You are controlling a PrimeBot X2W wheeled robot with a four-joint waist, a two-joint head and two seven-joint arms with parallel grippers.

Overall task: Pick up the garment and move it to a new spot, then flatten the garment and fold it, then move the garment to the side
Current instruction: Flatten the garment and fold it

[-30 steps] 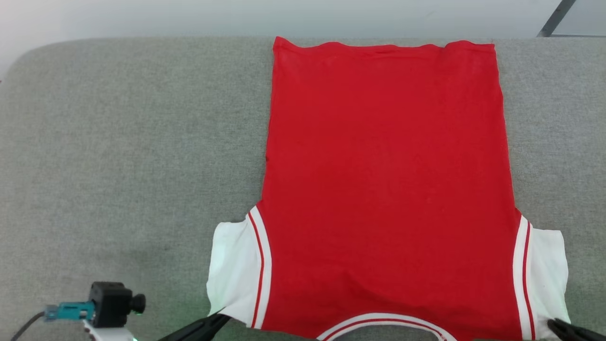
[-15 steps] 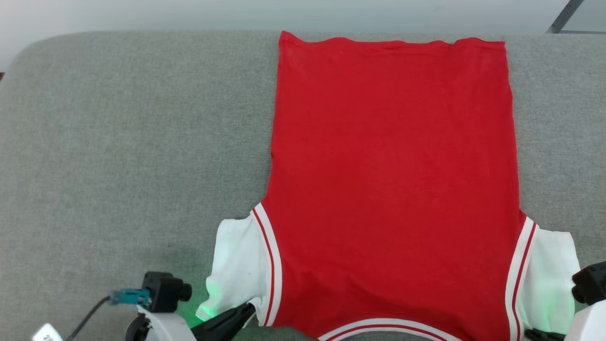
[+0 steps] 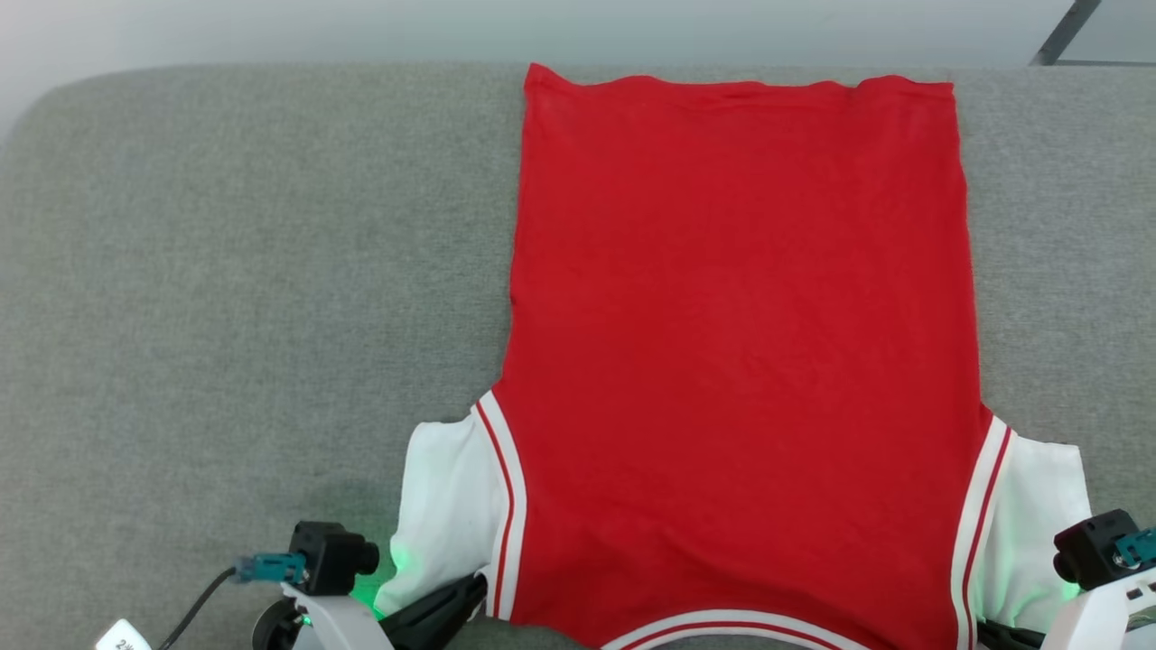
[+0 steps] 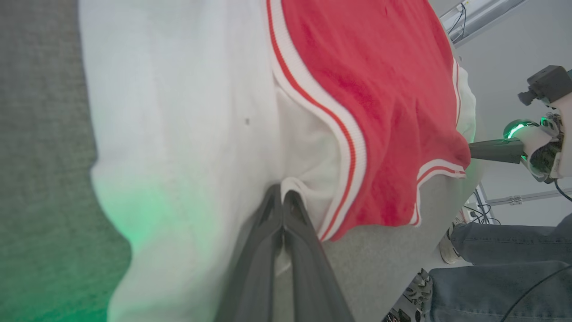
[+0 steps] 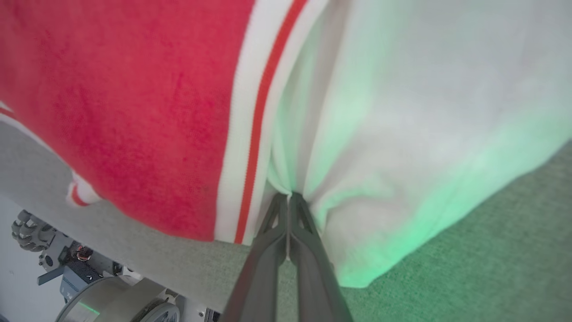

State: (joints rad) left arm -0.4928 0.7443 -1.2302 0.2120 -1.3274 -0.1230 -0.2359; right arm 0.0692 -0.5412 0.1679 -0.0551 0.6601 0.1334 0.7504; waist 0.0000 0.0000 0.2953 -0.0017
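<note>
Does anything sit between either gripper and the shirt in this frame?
Nothing visible does. The left gripper and the right gripper are each shut directly on the garment, at its white sleeves.

Red garment [image 3: 741, 343], white sleeves [image 3: 447, 506], grey surface [image 3: 253, 271].
The body is bright red; seams and neckline carry white trim [image 3: 517, 506] with one thin red stripe. The surface is flecked grey weave. The left gripper [image 4: 282, 193] and right gripper [image 5: 289, 196] are dark grey, and green light tints the sleeves.

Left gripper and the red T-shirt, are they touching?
Touching. The left wrist view shows the left gripper shut on the red T-shirt, pinching its white sleeve beside the striped seam.
</note>
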